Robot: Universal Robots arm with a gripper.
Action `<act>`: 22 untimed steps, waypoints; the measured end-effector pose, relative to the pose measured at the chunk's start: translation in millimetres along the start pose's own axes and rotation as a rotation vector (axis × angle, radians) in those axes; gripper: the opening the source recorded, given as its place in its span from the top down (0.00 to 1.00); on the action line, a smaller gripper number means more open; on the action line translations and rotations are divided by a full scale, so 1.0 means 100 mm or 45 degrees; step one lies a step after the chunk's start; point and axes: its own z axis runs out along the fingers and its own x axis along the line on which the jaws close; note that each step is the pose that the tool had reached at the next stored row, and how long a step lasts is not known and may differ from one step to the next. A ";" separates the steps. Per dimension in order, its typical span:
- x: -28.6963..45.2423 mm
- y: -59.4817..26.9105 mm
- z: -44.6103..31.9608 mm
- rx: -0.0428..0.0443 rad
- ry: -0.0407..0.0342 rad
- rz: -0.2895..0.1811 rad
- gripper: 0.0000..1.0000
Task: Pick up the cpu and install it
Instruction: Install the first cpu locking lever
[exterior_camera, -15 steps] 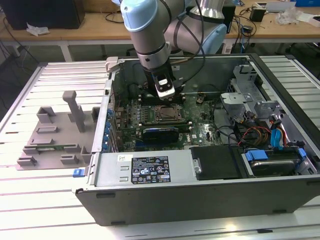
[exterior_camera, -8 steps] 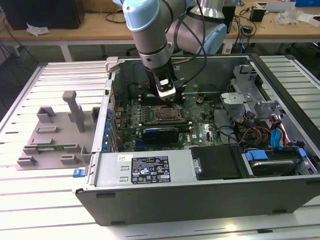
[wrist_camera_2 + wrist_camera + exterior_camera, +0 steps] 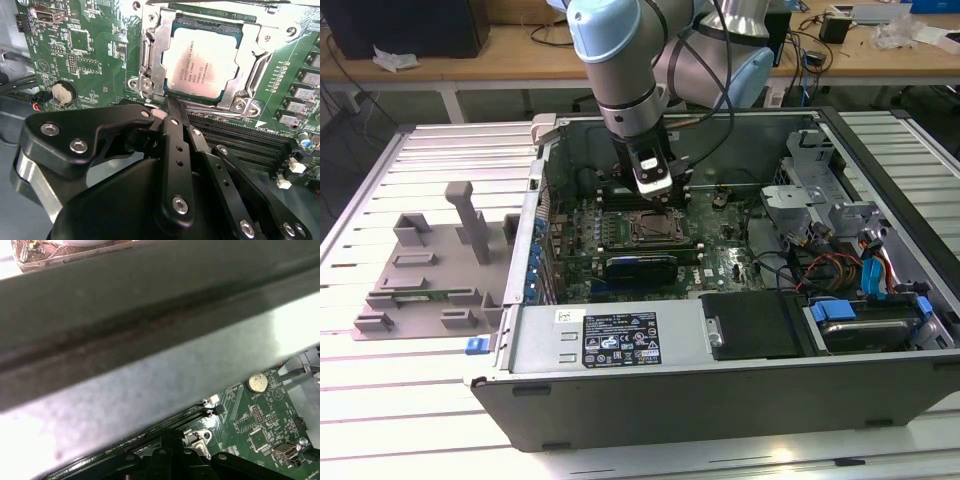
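— Sitting in the socket frame (image 3: 150, 65), the cpu (image 3: 200, 62) lies flat in the second wrist view; the end effector (image 3: 172, 117) hangs just beside it, fingers pressed together, holding nothing.

— Meanwhile the first wrist view catches the case wall (image 3: 150, 340) and a coin cell (image 3: 257, 382).

— Outside, the open computer case (image 3: 720, 385) rests on a slatted bench (image 3: 380, 400), a grey tray (image 3: 430, 270) at the exterior view's left, wooden desks (image 3: 500, 62) beyond.
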 end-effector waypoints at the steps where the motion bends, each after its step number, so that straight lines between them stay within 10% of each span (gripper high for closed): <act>1: -0.001 0.001 -0.002 0.000 0.0000 0.000 0.89; 22: 0.107 0.007 -0.102 -0.009 -0.0046 0.018 0.89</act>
